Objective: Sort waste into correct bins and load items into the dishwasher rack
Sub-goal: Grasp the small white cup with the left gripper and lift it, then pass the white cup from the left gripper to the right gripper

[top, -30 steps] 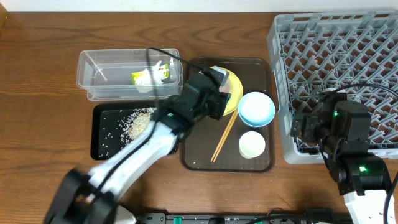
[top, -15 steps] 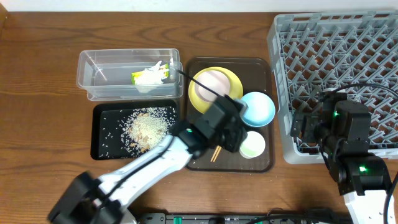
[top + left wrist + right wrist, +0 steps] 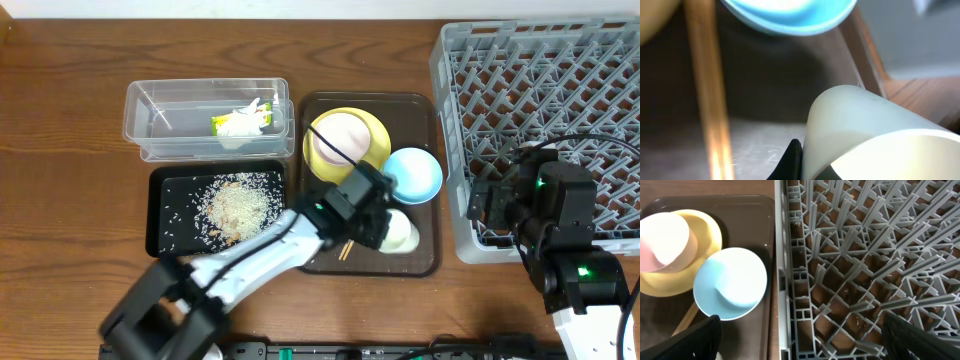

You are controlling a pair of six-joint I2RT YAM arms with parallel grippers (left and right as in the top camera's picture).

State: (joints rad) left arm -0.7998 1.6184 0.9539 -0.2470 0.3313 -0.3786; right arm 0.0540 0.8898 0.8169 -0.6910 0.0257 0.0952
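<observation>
The left gripper (image 3: 378,218) is down at the pale cup (image 3: 404,234), which sits in the near right corner of the brown tray (image 3: 425,262), just beside the blue bowl (image 3: 413,174). One dark finger (image 3: 792,161) lies against the cup's outer wall, and the jaws are shut on the wall. The right gripper (image 3: 800,330) hangs with jaws spread wide over the near left edge of the rack (image 3: 540,90)

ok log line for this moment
left hand at cup, grip shut on its wall | right hand open by rack | wrapper in clear tub | crumbs in black tray
</observation>
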